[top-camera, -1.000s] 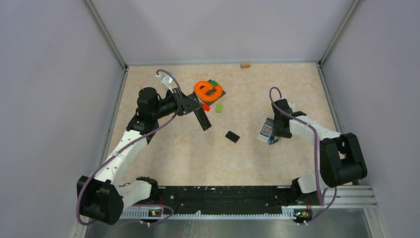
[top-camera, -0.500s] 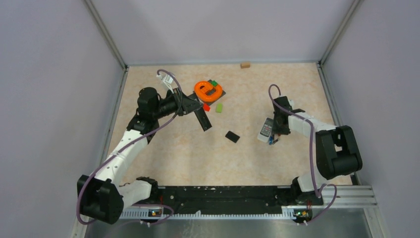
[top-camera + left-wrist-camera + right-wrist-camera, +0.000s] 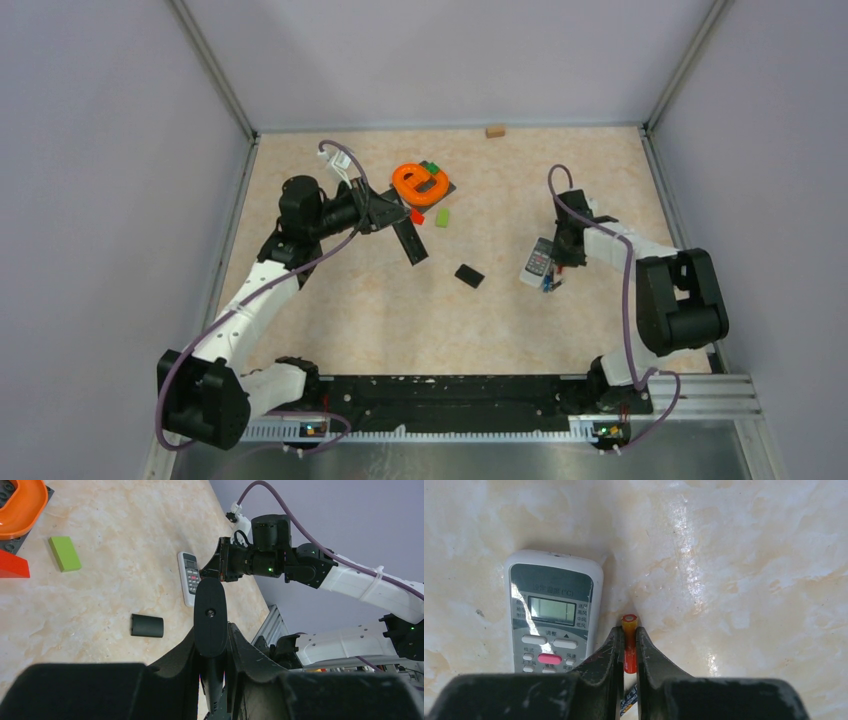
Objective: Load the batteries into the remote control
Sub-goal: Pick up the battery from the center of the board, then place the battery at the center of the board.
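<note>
My left gripper is shut on a long black remote and holds it above the table; in the left wrist view the remote stands out past the gripper. My right gripper is shut on an orange-red battery, right beside the right edge of a white remote lying face up. That white remote also shows in the left wrist view. A blue battery lies just in front of the right fingers. A small black cover lies on the table between the arms.
An orange ring-shaped toy sits on a dark plate at the back, with a red block and a green block beside it. A small wooden block lies by the far wall. Walls close the left, right and far sides.
The right arm's elbow has swung inward while its gripper stays by the white remote. The left arm and the black remote have not visibly moved.
</note>
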`<state>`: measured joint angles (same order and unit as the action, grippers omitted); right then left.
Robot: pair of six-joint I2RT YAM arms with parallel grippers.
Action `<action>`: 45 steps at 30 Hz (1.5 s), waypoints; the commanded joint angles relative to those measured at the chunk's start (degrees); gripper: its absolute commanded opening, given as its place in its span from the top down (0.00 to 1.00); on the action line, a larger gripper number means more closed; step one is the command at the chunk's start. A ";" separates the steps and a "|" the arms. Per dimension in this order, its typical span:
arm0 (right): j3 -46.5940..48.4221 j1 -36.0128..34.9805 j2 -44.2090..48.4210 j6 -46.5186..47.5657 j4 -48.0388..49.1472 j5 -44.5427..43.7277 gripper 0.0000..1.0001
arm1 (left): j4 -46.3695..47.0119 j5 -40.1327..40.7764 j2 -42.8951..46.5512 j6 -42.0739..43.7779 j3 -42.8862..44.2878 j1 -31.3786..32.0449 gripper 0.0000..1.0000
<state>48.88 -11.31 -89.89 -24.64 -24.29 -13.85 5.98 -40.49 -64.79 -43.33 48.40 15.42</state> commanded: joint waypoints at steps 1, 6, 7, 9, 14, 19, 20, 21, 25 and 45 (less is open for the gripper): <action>0.67 0.80 1.74 -2.85 -0.08 -3.08 0.98 | 2.45 -0.73 0.11 0.62 -0.15 -0.03 1.00; 0.66 0.85 8.62 -4.80 -0.14 -2.65 0.98 | 2.55 -0.68 0.43 2.08 -0.62 0.03 1.00; 0.94 0.71 10.22 -5.19 -0.57 -2.37 0.98 | 3.01 -0.91 0.51 2.65 -0.92 0.05 1.00; 1.35 0.18 13.04 -5.76 -1.27 -1.18 0.98 | 5.10 -1.92 0.63 3.12 -1.83 0.04 1.00; 1.35 -5.48 18.60 -7.72 -2.36 3.52 0.98 | 12.59 -6.21 0.81 1.88 -4.51 0.05 1.00; -1.98 -16.79 21.58 -11.28 -0.97 5.84 0.97 | 14.48 -7.05 0.55 1.40 -4.62 0.04 1.00; -2.90 -19.77 21.68 -12.23 -0.55 6.10 0.96 | 14.32 -6.46 0.55 1.41 -4.63 0.05 1.00; -3.54 -21.75 21.50 -13.18 -0.37 6.14 0.96 | 14.29 -5.87 0.55 1.21 -4.67 0.05 1.00; -5.10 -28.16 17.95 -16.56 -0.40 4.07 0.94 | 14.29 -4.16 -0.43 0.04 -4.69 0.02 1.00; -1.16 -34.06 7.80 -17.03 -7.88 -2.65 0.67 | 10.84 -2.75 -1.86 0.35 -3.25 0.01 1.00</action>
<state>45.10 -44.25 -82.19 -42.46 -30.55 -15.18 15.38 -43.70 -68.82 -43.94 43.70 15.42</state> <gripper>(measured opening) 0.310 0.239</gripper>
